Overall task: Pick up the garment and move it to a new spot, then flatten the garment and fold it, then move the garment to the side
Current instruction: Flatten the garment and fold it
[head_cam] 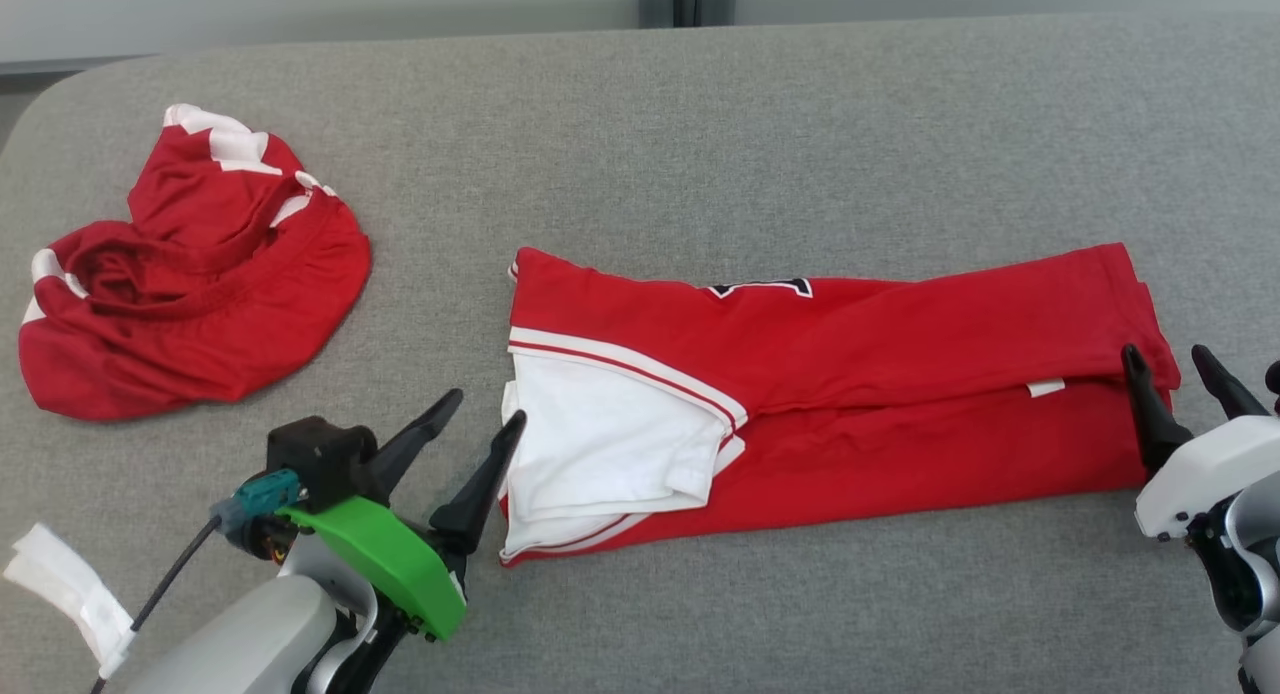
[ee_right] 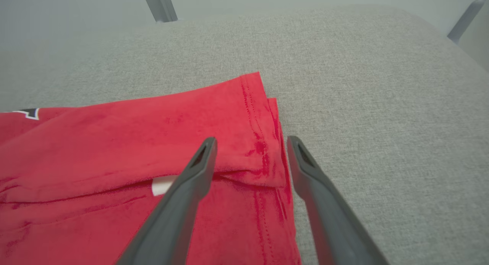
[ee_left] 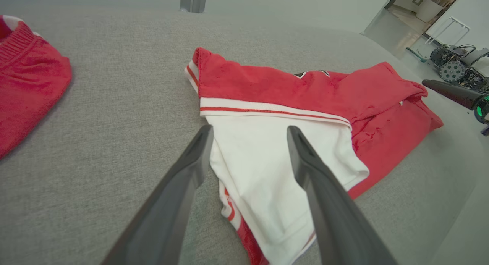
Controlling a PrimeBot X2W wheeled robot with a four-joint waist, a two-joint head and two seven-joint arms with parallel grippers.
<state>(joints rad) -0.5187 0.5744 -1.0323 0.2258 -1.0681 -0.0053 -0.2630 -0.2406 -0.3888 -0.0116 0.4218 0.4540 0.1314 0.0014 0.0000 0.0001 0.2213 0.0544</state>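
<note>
The garment (head_cam: 850, 374), a red jersey with white sleeves and trim, lies folded lengthwise into a long strip across the grey table (head_cam: 700, 124). My left gripper (head_cam: 487, 407) is open at the strip's left end, its fingers just off the white sleeve (ee_left: 259, 158). The left wrist view has the left gripper (ee_left: 250, 128) straddling the sleeve's edge with nothing pinched. My right gripper (head_cam: 1165, 352) is open at the right end. In the right wrist view the right gripper (ee_right: 252, 139) stands over the folded red hem (ee_right: 263, 116), holding nothing.
A second red and white garment (head_cam: 190, 274) lies crumpled at the table's far left, and its edge (ee_left: 26, 78) appears in the left wrist view. The table's rounded far left corner (head_cam: 60, 94) is near it. Machinery (ee_left: 454, 66) stands on the floor beyond the right edge.
</note>
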